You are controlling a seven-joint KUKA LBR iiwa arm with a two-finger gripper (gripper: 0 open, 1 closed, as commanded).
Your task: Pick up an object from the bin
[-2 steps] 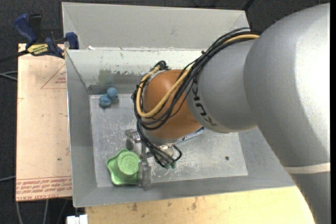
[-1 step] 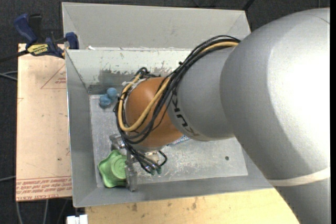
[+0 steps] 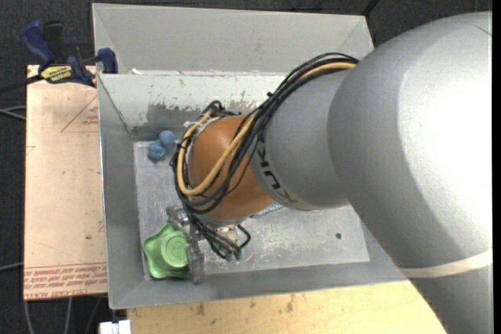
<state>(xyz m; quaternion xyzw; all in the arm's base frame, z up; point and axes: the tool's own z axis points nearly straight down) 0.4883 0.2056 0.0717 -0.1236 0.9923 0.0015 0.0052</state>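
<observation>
Reaching in from the right, down to the near-left corner of the bin (image 3: 117, 192), with the gripper (image 3: 190, 250) at the right edge of a green lid-like piece (image 3: 164, 254). Cannot tell how wide the gripper stands or whether it has hold of anything: crowded over by dark cables (image 3: 205, 203) and the orange cover (image 3: 223, 168). Green piece lying flat on the floor, close to the left and front walls, round face up, about as wide as long, no clear long axis. Well apart, near the back-left, a small blue thing (image 3: 163, 145), just beside the cover.
</observation>
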